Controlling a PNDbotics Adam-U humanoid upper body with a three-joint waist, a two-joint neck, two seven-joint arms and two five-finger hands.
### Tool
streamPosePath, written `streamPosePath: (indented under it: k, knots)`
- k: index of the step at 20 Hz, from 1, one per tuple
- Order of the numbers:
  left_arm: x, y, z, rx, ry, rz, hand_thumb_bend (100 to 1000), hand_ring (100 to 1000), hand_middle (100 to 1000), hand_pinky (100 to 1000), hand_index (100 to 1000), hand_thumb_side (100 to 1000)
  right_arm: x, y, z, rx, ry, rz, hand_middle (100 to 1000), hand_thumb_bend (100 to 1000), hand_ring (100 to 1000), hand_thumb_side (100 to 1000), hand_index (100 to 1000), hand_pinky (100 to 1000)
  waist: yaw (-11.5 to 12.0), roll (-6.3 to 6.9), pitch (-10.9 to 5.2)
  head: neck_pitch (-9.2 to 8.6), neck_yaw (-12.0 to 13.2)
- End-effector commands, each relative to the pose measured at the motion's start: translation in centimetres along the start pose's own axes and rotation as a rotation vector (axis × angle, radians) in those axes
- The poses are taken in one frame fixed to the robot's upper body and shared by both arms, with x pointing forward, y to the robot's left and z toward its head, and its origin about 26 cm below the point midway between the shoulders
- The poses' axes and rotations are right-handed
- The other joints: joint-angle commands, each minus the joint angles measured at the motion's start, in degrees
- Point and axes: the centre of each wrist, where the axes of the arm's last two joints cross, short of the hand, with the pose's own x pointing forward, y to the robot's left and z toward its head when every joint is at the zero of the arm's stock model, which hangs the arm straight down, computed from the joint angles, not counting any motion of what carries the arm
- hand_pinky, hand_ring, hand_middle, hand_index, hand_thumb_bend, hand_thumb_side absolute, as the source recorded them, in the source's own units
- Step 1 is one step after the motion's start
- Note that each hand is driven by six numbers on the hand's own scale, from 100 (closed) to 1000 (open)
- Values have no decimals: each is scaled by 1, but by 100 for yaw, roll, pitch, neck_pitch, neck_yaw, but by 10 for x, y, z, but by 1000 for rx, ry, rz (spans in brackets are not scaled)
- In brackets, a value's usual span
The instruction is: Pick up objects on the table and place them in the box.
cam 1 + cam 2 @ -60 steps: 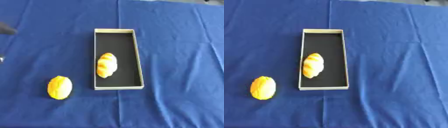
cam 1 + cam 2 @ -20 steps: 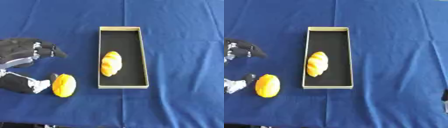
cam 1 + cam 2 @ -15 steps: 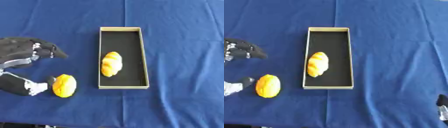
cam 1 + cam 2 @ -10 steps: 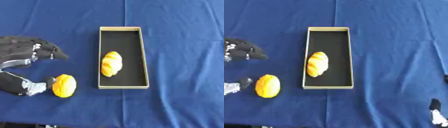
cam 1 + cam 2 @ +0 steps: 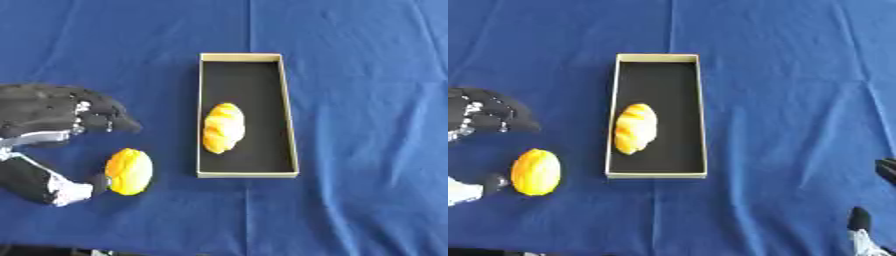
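Note:
A long tan box [image 5: 289,115] with a black floor lies in the middle of the blue cloth. A golden bread roll [image 5: 224,127] rests inside it, toward the near end. A yellow-orange oval bun [image 5: 129,171] lies on the cloth left of the box's near corner. My left hand [image 5: 48,112] is open around the bun's left side: its dark fingers [image 5: 109,117] arch just above the bun, and its thumb [image 5: 57,187] reaches in from below left, its tip at the bun's edge. Dark parts of my right hand [image 5: 859,222] show at the lower right corner.
The blue cloth [image 5: 367,75] covers the whole table, with soft creases running across it. Wide bare cloth lies to the right of the box and beyond its far end. A dark strip shows along the bottom left edge.
Three seconds ago no hand was at the bun; my left hand has since come in beside it and barely shifted over the last second. My right hand has edged into the lower right corner.

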Motion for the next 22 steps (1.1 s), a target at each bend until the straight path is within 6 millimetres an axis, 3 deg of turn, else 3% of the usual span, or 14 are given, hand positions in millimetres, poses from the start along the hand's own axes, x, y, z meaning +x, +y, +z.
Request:
streamPosePath:
  k: [1,6,13,19,22]
  knots:
    - [2,2,1,-28,16,-23,249,975,882,990,1000,628,3,1,1,-113,-84,-86,823,100,877,652,905,780,-4,20,-74,-49,-10]
    - [6,-2,-5,-54,16,5,229,970,876,994,1000,710,6,6,2,-120,-71,-94,821,100,877,663,907,778,-12,20,-62,-66,0]
    - [10,-6,-12,-52,67,34,203,954,856,974,1000,688,10,11,4,-125,-66,-114,814,100,881,677,909,785,-16,16,-51,-96,8]
    - [13,-11,-18,-77,102,32,233,931,838,954,988,653,14,17,5,-136,-60,-138,811,100,883,691,914,786,-28,11,-31,-94,31]
    - [12,-15,-21,-98,118,20,227,886,800,942,972,538,16,19,5,-136,-63,-147,812,100,884,704,916,787,-37,11,-22,-97,16]
